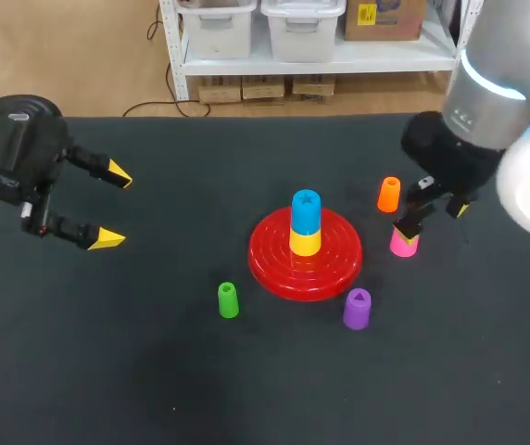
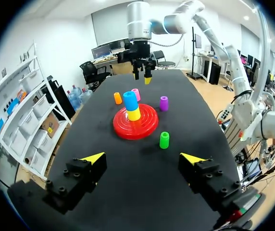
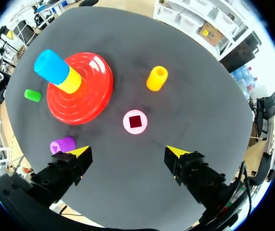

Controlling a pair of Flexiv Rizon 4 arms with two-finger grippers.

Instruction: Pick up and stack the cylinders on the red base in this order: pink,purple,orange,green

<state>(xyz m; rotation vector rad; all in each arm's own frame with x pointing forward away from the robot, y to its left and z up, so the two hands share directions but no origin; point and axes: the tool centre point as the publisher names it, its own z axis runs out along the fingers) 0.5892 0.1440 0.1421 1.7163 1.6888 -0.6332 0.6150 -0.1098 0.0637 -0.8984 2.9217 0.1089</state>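
The red base [image 1: 274, 269] [image 2: 147, 126] [image 3: 92, 98] sits mid-table with a yellow cylinder [image 1: 305, 242] and a blue cylinder [image 1: 306, 211] stacked on it. The pink cylinder [image 1: 404, 244] [image 3: 135, 121] stands to its right, just under my open right gripper [image 1: 432, 217] [image 3: 128, 152], whose fingers hang above it without touching. The orange cylinder [image 1: 389, 194] [image 3: 156, 78] is behind the pink one. The purple cylinder [image 1: 357, 309] [image 3: 63, 144] and green cylinder [image 1: 228, 300] [image 2: 164, 140] stand in front of the base. My left gripper [image 1: 109, 206] [image 2: 143, 157] is open and empty at the far left.
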